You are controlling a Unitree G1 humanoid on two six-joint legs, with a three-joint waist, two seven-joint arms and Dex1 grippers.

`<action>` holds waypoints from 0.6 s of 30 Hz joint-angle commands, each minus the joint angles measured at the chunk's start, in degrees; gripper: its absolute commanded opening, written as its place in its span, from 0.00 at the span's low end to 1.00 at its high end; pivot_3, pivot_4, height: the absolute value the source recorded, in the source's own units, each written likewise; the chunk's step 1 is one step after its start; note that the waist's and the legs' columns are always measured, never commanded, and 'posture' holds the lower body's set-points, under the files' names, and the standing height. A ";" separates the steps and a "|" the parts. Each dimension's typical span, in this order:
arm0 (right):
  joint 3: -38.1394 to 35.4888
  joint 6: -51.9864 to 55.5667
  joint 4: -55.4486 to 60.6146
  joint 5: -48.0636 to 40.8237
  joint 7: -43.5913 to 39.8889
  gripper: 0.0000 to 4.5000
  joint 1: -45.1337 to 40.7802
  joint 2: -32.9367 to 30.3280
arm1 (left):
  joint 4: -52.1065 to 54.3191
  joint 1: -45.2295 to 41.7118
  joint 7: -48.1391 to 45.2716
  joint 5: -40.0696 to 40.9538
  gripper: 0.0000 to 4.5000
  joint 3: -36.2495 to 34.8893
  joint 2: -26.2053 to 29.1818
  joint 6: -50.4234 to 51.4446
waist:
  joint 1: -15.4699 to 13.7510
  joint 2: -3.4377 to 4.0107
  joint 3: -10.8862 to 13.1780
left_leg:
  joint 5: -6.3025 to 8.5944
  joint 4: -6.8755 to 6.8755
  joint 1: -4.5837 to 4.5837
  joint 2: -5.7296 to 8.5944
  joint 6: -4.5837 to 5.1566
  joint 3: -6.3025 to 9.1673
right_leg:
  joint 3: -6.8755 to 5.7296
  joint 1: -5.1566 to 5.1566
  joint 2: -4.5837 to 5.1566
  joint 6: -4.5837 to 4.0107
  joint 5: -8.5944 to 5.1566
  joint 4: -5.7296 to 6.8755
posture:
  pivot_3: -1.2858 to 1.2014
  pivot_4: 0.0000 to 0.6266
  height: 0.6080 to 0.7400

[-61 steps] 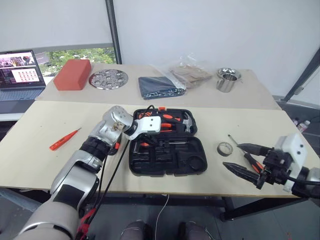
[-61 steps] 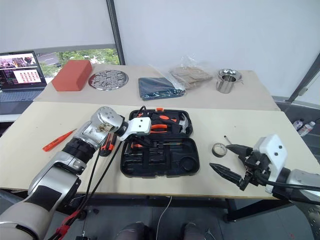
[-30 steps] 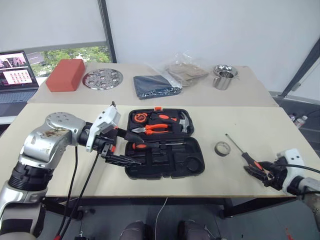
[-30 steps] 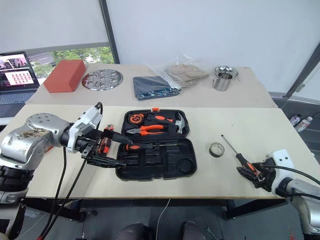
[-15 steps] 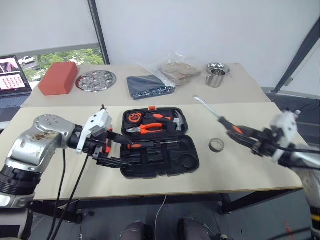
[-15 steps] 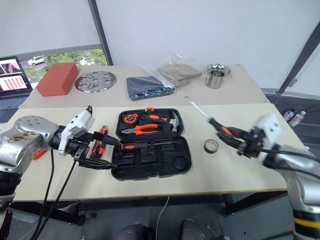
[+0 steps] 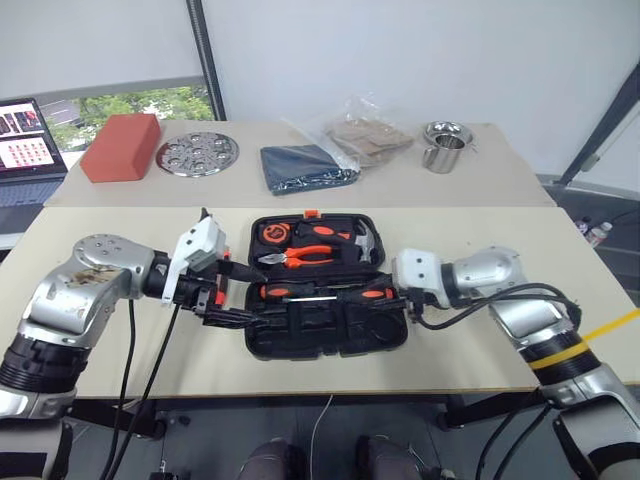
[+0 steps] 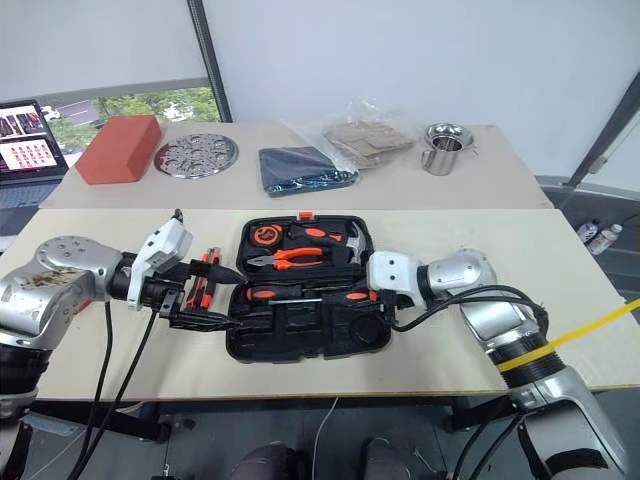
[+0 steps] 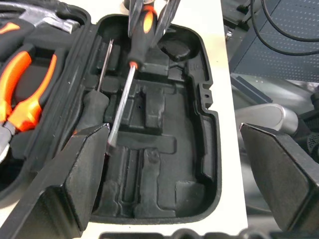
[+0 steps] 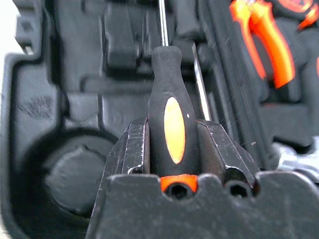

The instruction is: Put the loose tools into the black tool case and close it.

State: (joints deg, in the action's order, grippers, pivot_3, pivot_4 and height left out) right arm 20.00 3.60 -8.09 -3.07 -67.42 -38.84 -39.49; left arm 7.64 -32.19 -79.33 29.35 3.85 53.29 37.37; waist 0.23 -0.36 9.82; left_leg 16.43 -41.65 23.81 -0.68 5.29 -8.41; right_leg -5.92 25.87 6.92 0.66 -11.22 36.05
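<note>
Pale tabletop (image 7: 600,290), open black tool case (image 7: 325,340); right pincer (image 10: 172,149) clamped on screwdriver (image 10: 167,99), left pincer (image 9: 174,164) wide, empty; no legible writing.

A lab or test room: two plain pale tables (image 7: 90,330) stand against bare white wall panels (image 7: 420,50), an open laptop (image 7: 25,140) sits at one side, and a window (image 7: 150,102) shows trees outside.
</note>
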 commanded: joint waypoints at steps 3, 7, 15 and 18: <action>-2.70 2.67 0.00 -0.77 1.32 0.57 -2.25 2.57 | 0.83 -0.26 0.05 0.37 1.00 -1.75 0.63 -1.21 | 0.40 0.00 0.00 | -0.04 -0.01 -0.02 -0.01 -0.06 0.00 | 0.01 -0.01 0.00 0.08 -0.05 0.04 | 0.52 0.24 0.95; -5.84 10.00 3.71 -5.65 2.28 0.87 -2.97 5.26 | 0.35 0.08 -0.55 -0.02 1.00 -1.32 0.71 -1.91 | 0.62 0.00 0.00 | -0.07 -0.01 -0.04 -0.05 -0.13 0.00 | 0.02 0.01 -0.05 -0.03 0.02 0.09 | 0.52 0.24 0.95; -5.46 14.99 4.58 -6.06 4.71 0.46 -2.36 8.80 | -2.05 -0.79 -1.14 -1.43 1.00 0.42 -0.18 -3.90 | 0.53 0.00 0.00 | -0.07 -0.01 -0.03 -0.05 -0.13 0.00 | 0.03 0.02 -0.07 -0.06 0.03 0.10 | 0.52 0.24 0.95; -2.31 12.88 3.73 -2.54 5.47 0.22 -0.80 9.14 | -2.59 -1.08 -1.38 -1.74 1.00 0.75 -0.35 -4.23 | 0.55 0.00 0.00 | -0.07 -0.01 -0.03 -0.05 -0.13 -0.01 | 0.03 0.04 -0.08 -0.06 0.03 0.11 | 0.52 0.24 0.95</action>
State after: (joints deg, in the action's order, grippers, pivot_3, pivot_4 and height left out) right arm 16.19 18.10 -4.86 -7.71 -62.64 -40.38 -30.36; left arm 4.92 -32.13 -80.21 27.88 5.11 52.88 34.59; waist 0.78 -0.35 9.82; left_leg 16.36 -41.66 23.78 -0.74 5.16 -8.42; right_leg -5.90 25.92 6.84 0.60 -11.20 36.17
